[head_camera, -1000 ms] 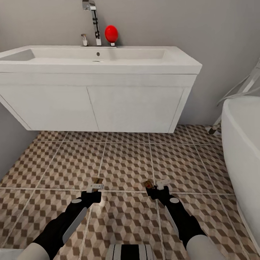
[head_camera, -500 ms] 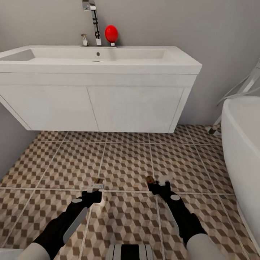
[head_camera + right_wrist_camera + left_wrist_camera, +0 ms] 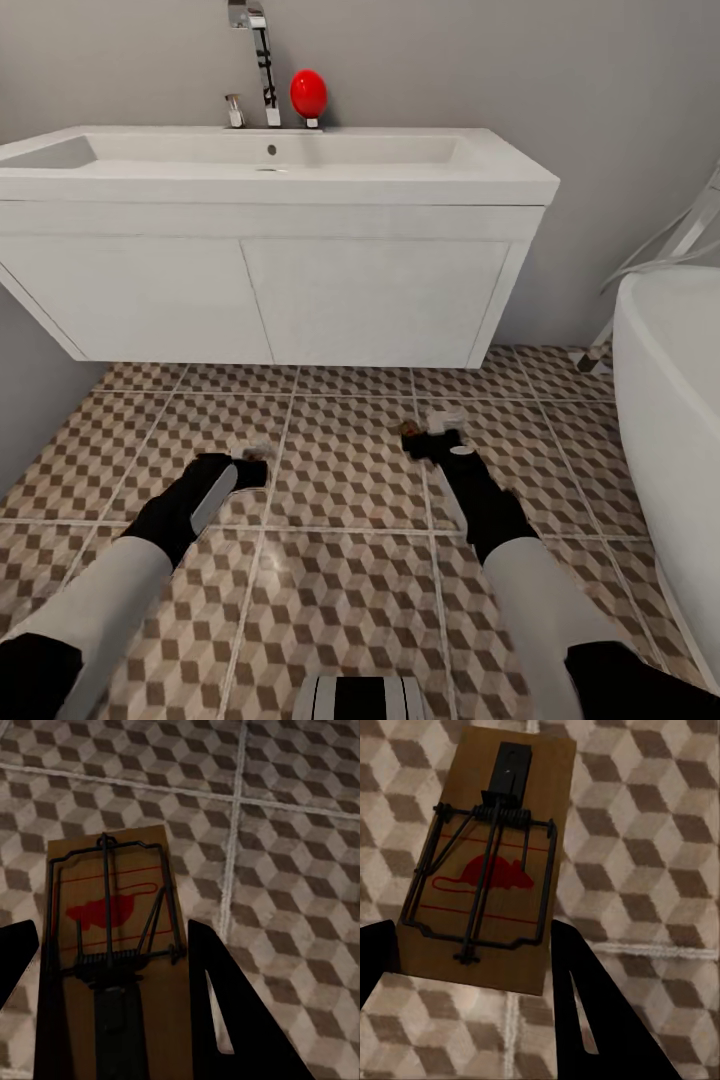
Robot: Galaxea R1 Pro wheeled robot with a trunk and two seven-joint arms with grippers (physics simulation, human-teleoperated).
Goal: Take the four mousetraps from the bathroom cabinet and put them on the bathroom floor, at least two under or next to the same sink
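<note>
Each of my grippers holds one mousetrap above the bathroom floor (image 3: 340,470), in front of the bathroom sink (image 3: 270,150). My left gripper (image 3: 255,458) (image 3: 471,930) is shut on a tan mousetrap (image 3: 487,862) with a red mouse mark, its black fingers (image 3: 585,997) pressing the board's long edges. My right gripper (image 3: 430,437) (image 3: 111,930) is shut the same way on a second mousetrap (image 3: 112,945) (image 3: 410,430). Both traps hang close over the cube-pattern tiles, short of the vanity's front. The cabinet is in view.
The white wall-hung vanity (image 3: 280,290) leaves a gap above the floor. A chrome tap (image 3: 262,60) and a red oval object (image 3: 308,93) stand at the basin's back. A white bathtub (image 3: 670,400) bounds the right side, and a grey wall (image 3: 30,400) the left.
Both arms have reached forward toward the sink, carrying their mousetraps with them. The sink and floor have not shifted in the picture.
</note>
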